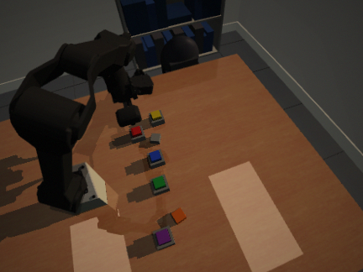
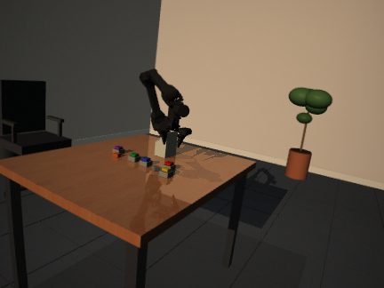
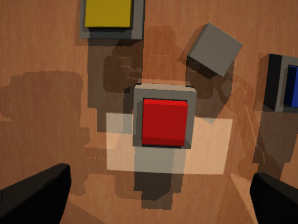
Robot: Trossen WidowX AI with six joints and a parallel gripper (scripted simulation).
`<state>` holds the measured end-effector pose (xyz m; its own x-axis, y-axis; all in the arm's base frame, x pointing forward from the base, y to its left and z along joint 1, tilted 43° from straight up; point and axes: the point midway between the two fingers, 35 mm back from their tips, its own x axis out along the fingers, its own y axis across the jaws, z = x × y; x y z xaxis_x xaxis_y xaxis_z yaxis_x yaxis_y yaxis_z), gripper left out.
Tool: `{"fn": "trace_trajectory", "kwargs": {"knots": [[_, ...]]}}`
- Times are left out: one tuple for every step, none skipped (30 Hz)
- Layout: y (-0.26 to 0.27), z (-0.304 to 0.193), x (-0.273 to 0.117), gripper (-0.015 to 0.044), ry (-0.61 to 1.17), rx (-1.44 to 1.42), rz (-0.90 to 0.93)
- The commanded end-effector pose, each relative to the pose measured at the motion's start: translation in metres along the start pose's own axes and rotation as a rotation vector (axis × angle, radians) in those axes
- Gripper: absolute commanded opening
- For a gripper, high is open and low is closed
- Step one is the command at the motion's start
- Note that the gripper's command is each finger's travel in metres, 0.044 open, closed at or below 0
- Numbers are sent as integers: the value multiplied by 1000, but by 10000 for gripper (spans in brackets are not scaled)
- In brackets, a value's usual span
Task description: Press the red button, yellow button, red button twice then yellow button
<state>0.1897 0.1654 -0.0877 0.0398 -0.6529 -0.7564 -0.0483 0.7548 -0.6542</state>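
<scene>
The red button (image 1: 136, 131) (image 2: 169, 164) (image 3: 164, 122) sits on a grey base, its cap raised, near the middle of the wrist view. The yellow button (image 1: 155, 115) (image 2: 166, 170) (image 3: 108, 12) stands beyond it, partly cut off by the top edge of the wrist view. My gripper (image 2: 172, 142) (image 3: 164, 181) is open and empty. It hangs above the table beside the red button, touching neither button. In the wrist view its fingers stand wide apart at the lower left and lower right, with the red cap ahead between them.
A grey block (image 1: 155, 138) (image 2: 156, 168) (image 3: 215, 50) lies close to the red button. The blue button (image 1: 155, 156) (image 2: 145, 159), green button (image 1: 159, 182) (image 2: 133, 155) and purple button (image 1: 163, 237) (image 2: 118, 148) stand farther along the table. An orange block (image 1: 179, 216) (image 2: 116, 156) lies near the purple button.
</scene>
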Motion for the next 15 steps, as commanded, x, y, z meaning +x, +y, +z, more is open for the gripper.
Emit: {"fn": "trace_trajectory", "kwargs": {"knots": [[-3, -3, 44, 295, 12, -12, -19], [-3, -3, 54, 269, 12, -12, -19], [-4, -4, 57, 242, 12, -12, -19], [-4, -4, 57, 216, 12, -12, -19], [-4, -4, 57, 190, 12, -12, -19], [-4, -4, 57, 164, 12, -12, -19], [-4, -4, 57, 138, 12, -12, -19], [-4, -4, 57, 111, 12, -12, -19], [-4, -4, 57, 85, 12, -12, -19], [-4, -4, 57, 59, 12, -12, -19], [-4, -4, 57, 32, 12, -12, -19], [-4, -4, 57, 20, 12, -12, -19], [-4, -4, 57, 20, 12, -12, -19], [-4, -4, 57, 20, 12, -12, -19], [-4, -4, 57, 20, 12, -12, -19]]}}
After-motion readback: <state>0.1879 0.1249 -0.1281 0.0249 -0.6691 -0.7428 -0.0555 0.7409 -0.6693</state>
